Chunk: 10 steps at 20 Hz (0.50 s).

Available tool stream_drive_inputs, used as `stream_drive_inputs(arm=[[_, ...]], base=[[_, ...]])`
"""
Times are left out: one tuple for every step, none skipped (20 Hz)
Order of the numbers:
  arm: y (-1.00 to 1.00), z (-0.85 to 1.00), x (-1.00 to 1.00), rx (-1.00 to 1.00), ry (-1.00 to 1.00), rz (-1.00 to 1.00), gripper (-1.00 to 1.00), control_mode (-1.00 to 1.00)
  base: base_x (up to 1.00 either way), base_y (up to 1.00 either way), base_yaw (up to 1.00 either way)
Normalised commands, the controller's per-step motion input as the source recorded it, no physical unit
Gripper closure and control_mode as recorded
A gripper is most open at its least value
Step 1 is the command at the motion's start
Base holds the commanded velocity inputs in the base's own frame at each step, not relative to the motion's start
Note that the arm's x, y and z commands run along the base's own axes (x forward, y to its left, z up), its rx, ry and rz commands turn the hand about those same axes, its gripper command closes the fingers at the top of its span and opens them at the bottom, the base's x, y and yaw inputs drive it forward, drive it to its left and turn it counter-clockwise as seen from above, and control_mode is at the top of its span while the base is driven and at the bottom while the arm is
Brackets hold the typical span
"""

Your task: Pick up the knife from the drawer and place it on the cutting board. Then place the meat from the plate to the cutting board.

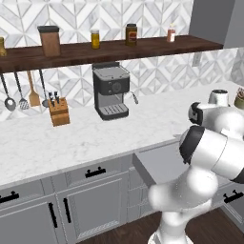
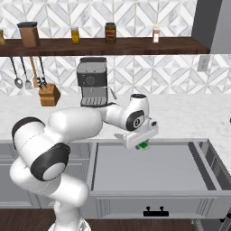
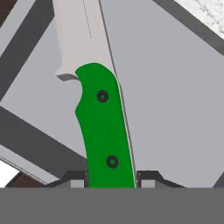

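Matt green knife (image 3: 107, 131) handle with pale smooth blade; flat matt grey drawer (image 2: 149, 167); speckled marble-like countertop (image 1: 71, 133).

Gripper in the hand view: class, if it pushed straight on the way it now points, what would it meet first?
Probably the drawer's flat grey floor: the gripper, holding the knife, points down into it. Depth is unclear.

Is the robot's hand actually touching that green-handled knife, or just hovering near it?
Touching. In the hand view the knife's green handle sits squeezed between the two dark fingertips of the hand, with no gap on either side.
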Motion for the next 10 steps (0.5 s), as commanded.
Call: stream_drive_inputs(arm=[[0.64,-0.06,0.09,-0.16,0.32,0.0,1.0,-1.0],[0.09,-0.02,0.0,0.0,0.05,0.0,1.0,-1.0],[0.26,-0.09,0.0,-0.08,0.05,0.0,1.0,-1.0],[0.31,-0.11,0.0,-0.07,0.0,0.02,1.0,-1.0],[0.34,-0.04,0.0,-0.06,0.0,0.0,1.0,-1.0],[0.34,-0.08,-0.21,-0.04,0.0,-0.17,1.0,-1.0],[0.0,0.0,0.0,0.0,0.0,0.0,1.0,1.0],[0.0,0.0,0.0,0.0,0.0,0.0,1.0,1.0],[0.0,0.0,0.0,0.0,0.0,0.0,1.0,1.0],[0.0,0.0,0.0,0.0,0.0,0.0,1.0,1.0]], base=[[0.0,0.0,0.0],[0.0,0.0,0.0],[0.0,0.0,0.0],[0.0,0.0,0.0],[0.0,0.0,0.0],[0.0,0.0,0.0],[-0.52,0.05,-0.33],[-0.53,0.0,-0.47],[-0.52,0.0,-0.54],[-0.43,0.0,-0.58]])
